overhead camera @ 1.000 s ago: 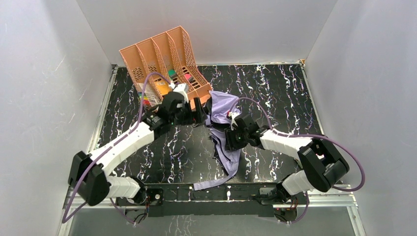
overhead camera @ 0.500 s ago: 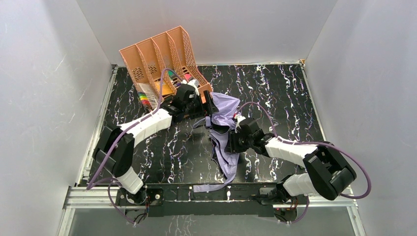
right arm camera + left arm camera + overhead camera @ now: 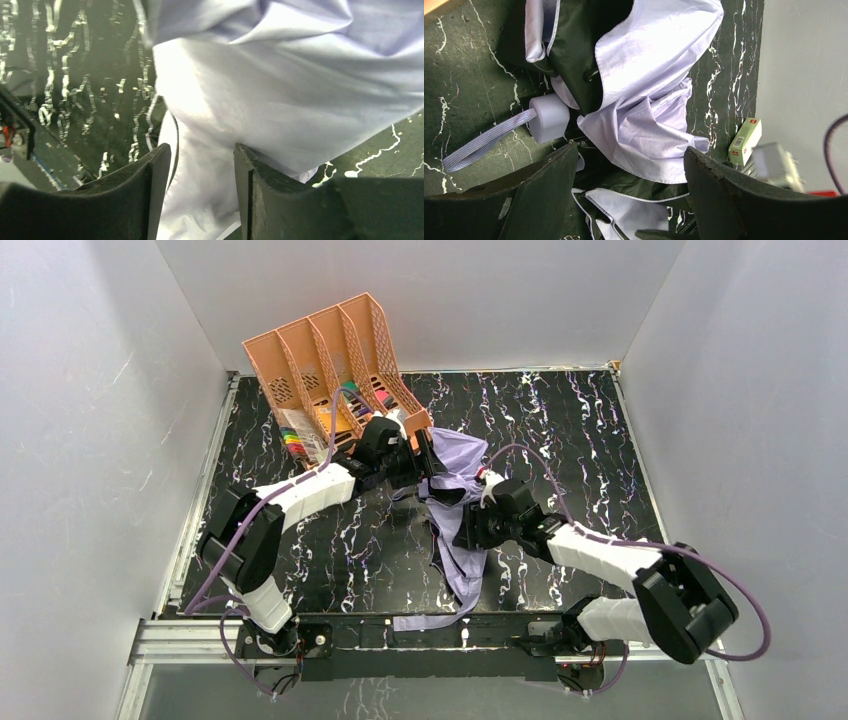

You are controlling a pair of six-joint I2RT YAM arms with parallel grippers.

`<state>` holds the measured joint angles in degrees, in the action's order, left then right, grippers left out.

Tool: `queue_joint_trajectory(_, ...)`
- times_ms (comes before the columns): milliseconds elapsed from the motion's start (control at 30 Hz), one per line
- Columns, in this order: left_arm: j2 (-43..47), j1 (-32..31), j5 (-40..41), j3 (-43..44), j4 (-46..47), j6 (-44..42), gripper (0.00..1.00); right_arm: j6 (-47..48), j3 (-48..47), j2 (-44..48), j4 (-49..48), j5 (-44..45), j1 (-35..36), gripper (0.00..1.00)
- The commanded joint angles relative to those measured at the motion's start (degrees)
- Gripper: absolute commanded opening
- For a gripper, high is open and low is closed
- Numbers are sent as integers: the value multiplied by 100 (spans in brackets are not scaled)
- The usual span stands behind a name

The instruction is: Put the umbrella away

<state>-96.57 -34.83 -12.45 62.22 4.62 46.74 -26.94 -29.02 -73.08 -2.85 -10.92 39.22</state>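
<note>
The umbrella [image 3: 455,465] lies loose on the black marbled table [image 3: 590,430], its pale lavender fabric trailing toward the near edge, where its strap [image 3: 428,620] ends. My left gripper [image 3: 424,456] stands open at the umbrella's far end, beside the organiser. In the left wrist view the left gripper [image 3: 630,152] straddles crumpled fabric [image 3: 649,100] without touching it, with the round handle [image 3: 549,119] and its wrist loop [image 3: 479,146] to the left. My right gripper [image 3: 470,532] sits on the umbrella's middle. In the right wrist view the right gripper [image 3: 202,160] is open with fabric [image 3: 280,100] lying fairly smooth beneath its fingers.
A peach file organiser [image 3: 330,350] leans at the back left, with coloured items [image 3: 298,443] at its foot. A small green box [image 3: 745,141] lies by the grey wall in the left wrist view. Grey walls enclose the table on three sides.
My left arm reached forward and right to the umbrella's far end, its jaws narrowing slightly. The right gripper's jaws widened over the fabric and it rose a little.
</note>
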Motion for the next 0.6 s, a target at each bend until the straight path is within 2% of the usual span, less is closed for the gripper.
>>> queue_joint_trajectory(0, 64, 11, 84, 78, -39, -71, 75, 293, -548, 713, 226, -184, -2, 60)
queue_joint_trajectory(100, 28, 11, 143, 210, -154, -194, 76, 454, -1187, 988, 1111, 311, -17, 61)
queue_joint_trajectory(267, -48, 24, 114, 355, -206, -235, 77, 743, -2101, 856, 2131, 906, -435, 60)
queue_joint_trajectory(333, -82, 29, 81, 397, -211, -251, 77, 865, -2248, 744, 2203, 764, -768, 57)
queue_joint_trajectory(400, -117, 29, 43, 424, -215, -266, 77, 1022, -2319, 601, 2109, 246, -1047, 56)
queue_joint_trajectory(567, -232, 37, 9, 478, -285, -255, 76, 1410, -2508, 243, 1892, -640, -1202, 59)
